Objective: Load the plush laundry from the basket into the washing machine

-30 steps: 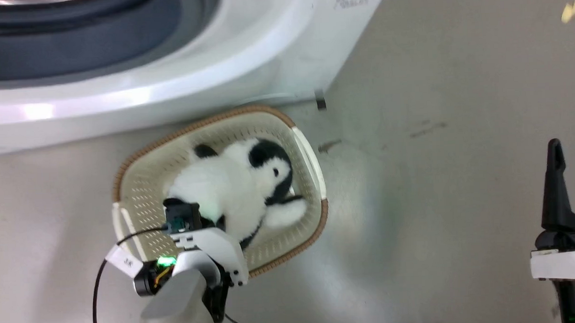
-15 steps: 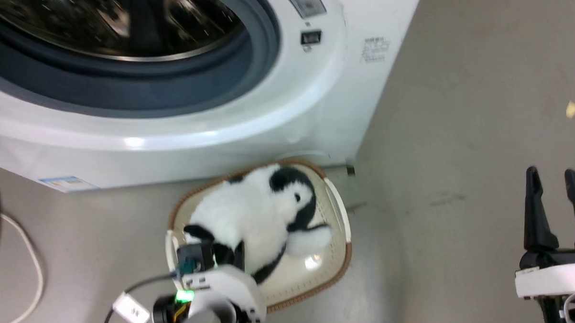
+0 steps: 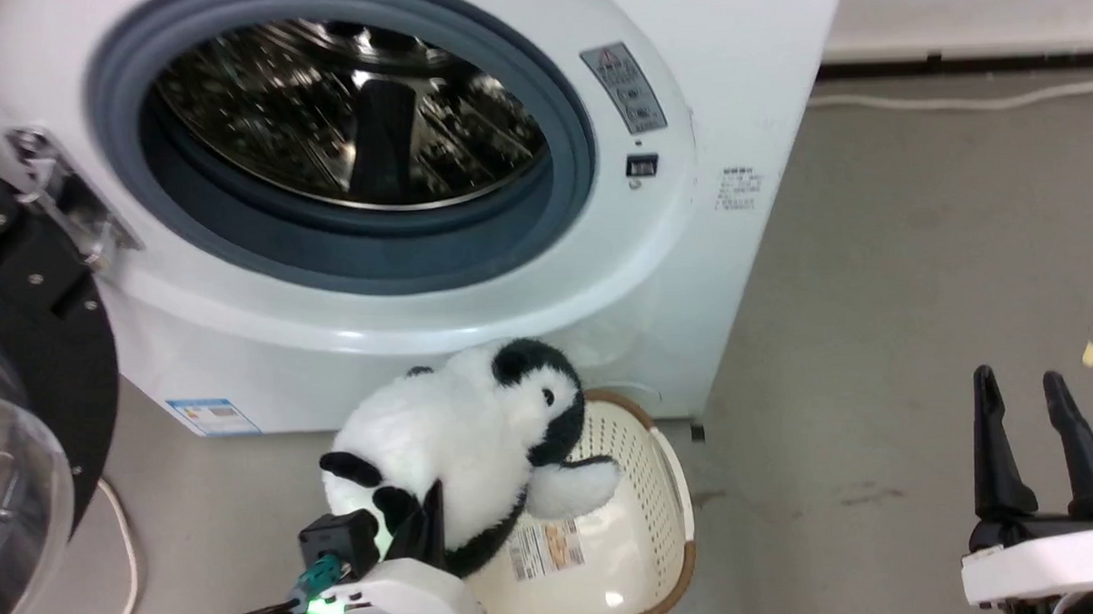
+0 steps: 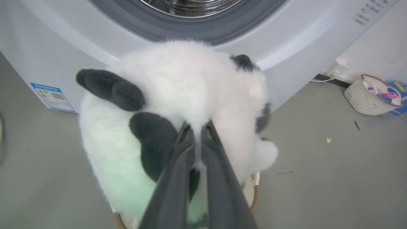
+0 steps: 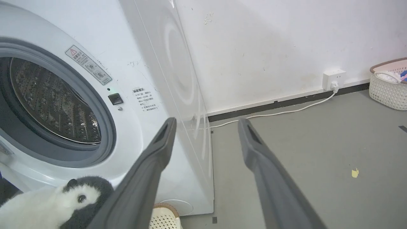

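The plush panda (image 3: 460,446) hangs above the cream basket (image 3: 649,503), lifted clear of its bottom, just below the washing machine's (image 3: 400,285) open porthole. My left gripper (image 3: 422,520) is shut on the panda's rear fur between its black limbs; in the left wrist view the fingertips pinch into the white plush (image 4: 197,127). The steel drum (image 3: 349,114) looks empty. Out at the right, my right gripper (image 3: 1022,390) stands open over bare floor; its wrist view shows the fingers (image 5: 165,136) apart and the panda's head (image 5: 79,197) low at the left.
The washer's black-rimmed door (image 3: 22,380) hangs open at the left, close to my left arm. A white cable (image 3: 957,102) runs along the wall. A second small basket with clothes (image 5: 388,82) stands far off by the wall. Grey floor lies open to the right.
The left gripper has lifted the panda up out of the basket toward the porthole. The head camera has tilted up, bringing the drum and the door into view.
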Robot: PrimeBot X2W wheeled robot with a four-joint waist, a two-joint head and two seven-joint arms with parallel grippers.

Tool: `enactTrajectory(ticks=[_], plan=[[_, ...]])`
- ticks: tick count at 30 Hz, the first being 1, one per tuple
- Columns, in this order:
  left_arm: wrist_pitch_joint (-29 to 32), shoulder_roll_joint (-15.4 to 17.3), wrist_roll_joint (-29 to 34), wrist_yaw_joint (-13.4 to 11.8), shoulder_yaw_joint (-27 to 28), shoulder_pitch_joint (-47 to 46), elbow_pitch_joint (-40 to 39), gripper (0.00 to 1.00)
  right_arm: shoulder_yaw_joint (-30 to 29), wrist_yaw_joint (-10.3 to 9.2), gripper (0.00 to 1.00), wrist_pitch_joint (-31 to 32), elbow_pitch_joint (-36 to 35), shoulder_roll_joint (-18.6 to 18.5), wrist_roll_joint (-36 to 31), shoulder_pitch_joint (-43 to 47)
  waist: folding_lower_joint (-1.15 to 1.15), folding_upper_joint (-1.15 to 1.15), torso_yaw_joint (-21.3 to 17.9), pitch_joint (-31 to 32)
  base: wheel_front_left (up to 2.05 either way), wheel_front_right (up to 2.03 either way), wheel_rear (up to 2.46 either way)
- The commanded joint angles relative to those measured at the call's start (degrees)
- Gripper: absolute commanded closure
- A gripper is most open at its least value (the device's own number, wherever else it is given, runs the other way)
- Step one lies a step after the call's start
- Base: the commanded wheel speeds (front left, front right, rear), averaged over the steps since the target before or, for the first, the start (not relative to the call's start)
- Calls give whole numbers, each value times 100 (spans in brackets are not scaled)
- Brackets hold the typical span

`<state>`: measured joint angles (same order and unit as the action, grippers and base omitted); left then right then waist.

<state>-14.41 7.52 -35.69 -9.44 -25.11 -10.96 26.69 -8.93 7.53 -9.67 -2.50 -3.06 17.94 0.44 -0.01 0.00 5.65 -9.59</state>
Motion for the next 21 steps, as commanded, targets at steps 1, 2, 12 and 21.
enactTrajectory(ticks=[1,2,12,21], plan=[[-10,80,55,-71,18,97,-263,100,3,-4,0,-16,45,16,42,87,1,0,68,172,0,0,0],[10,122,71,-120,23,147,-422,100,4,-4,0,-25,65,16,58,106,1,0,79,222,0,0,0],[346,532,192,-572,166,346,-1788,100,14,-4,0,-86,174,17,162,184,1,0,78,446,0,0,0],[529,815,209,-781,516,-197,-2113,100,-12,-4,0,-143,190,18,216,114,1,0,-77,266,0,0,0]])
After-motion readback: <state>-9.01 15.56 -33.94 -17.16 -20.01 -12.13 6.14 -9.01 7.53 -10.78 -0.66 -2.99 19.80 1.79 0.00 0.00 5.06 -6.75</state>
